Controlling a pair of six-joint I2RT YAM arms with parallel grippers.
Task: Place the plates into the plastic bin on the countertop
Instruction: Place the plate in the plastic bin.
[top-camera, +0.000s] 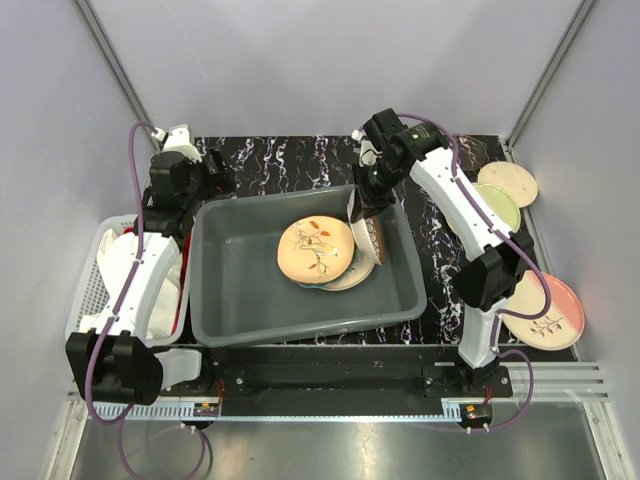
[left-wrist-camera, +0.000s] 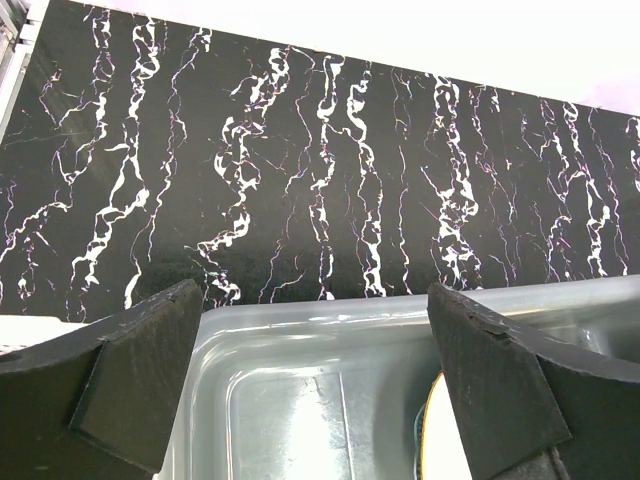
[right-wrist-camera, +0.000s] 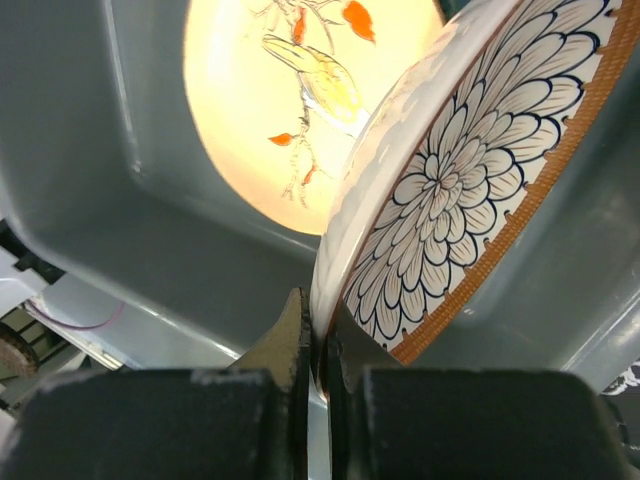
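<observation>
The grey plastic bin stands on the black veined countertop. A peach plate with leaf sprigs lies in it on top of other plates. My right gripper reaches down into the bin's far right part, shut on the rim of a cream plate with dark petal pattern and orange woven border, held on edge and tilted. In the right wrist view the gripper pinches that rim, the peach plate behind it. My left gripper hangs open over the bin's far left corner, holding nothing.
Three more plates lie on the countertop right of the bin: a cream one, a green one and a pink-rimmed one with sprigs. A white mesh basket with cloth stands left of the bin, under my left arm.
</observation>
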